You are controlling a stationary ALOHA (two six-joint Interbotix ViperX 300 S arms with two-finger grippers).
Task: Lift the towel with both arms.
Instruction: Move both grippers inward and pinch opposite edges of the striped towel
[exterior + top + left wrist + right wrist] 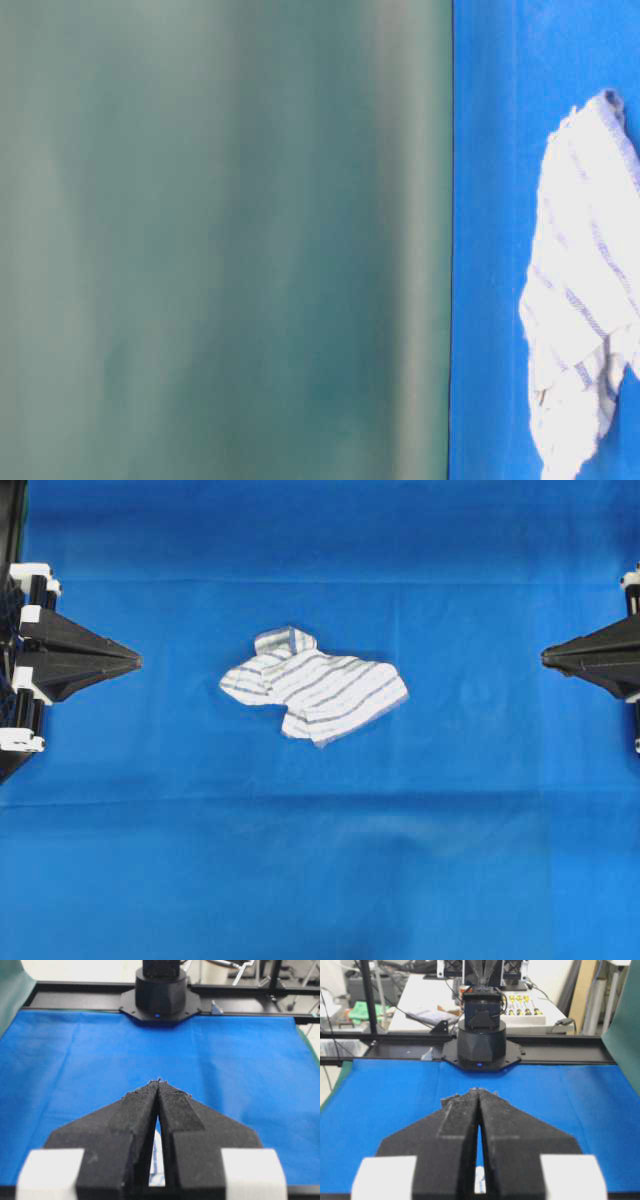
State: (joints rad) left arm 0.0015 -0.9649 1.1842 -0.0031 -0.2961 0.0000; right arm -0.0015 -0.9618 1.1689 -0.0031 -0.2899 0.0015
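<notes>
1. Left gripper (135, 661) at left edge of the overhead view: jaws closed, holding nothing. Right gripper (546, 658) at right edge: same, closed and empty.
2. Towel (315, 695) lies crumpled mid-frame on the blue sheet (320, 880) covering the surface, well apart from both grippers.
3. Risk: jaws must open before descent, or the tips just push the cloth.
4. Risk: thin fabric; a pinch may also catch the sheet, or one side slips and the towel hangs lopsided.
5. Risk: folded top flap hides the true corners, so picks may land on one layer.
6. Hidden: both wrist views barely show the towel behind the fingers; the table-level view is mostly a blurred green panel (220, 240), towel cut off at right.
</notes>
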